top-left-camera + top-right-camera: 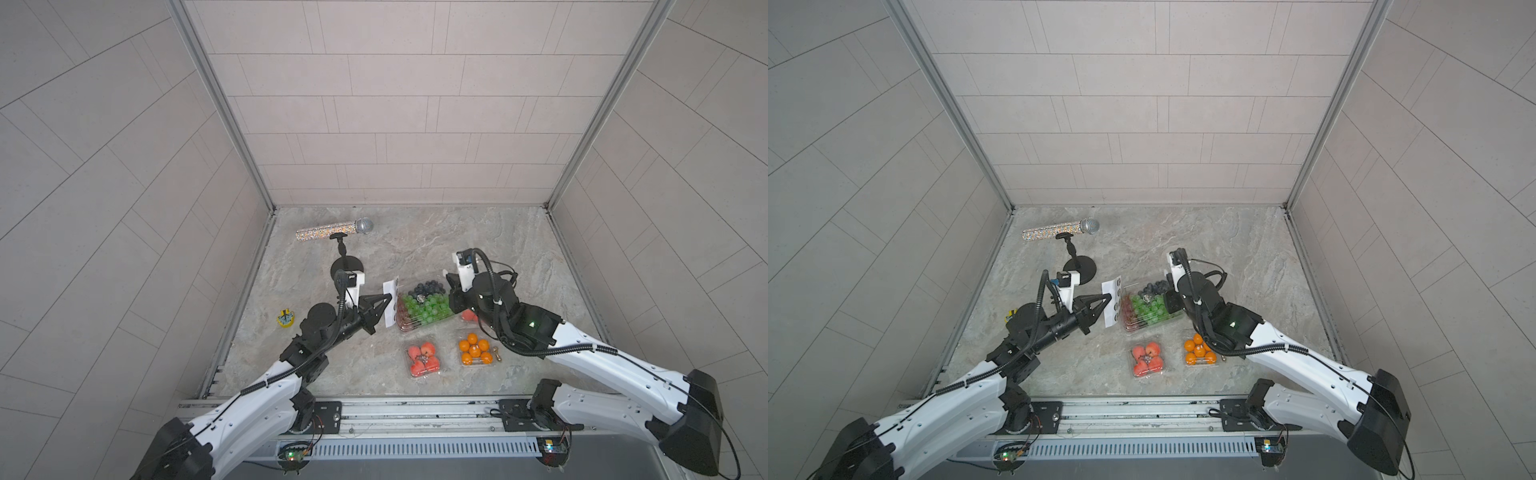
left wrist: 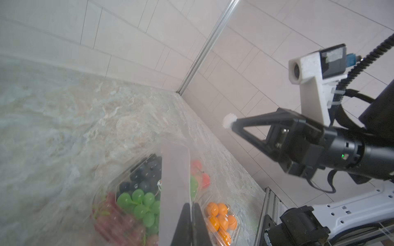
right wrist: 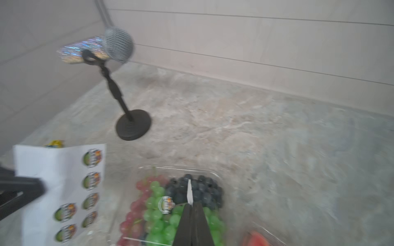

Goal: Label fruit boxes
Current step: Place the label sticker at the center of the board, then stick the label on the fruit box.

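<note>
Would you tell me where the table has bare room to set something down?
Widest bare patch: far right of the table, between the grape box and the walls. Also between the left arm and the red-fruit box. Crowded centre: fruit boxes, sticker sheet, left claw, right claw.

Sticker sheet (image 1: 389,287) is just left of the large fruit box (image 1: 424,309). In front of that, the box of oranges (image 1: 476,353) lies right of another small box (image 1: 423,360). Microphone stand (image 1: 347,266) stands behind, to the left.
</note>
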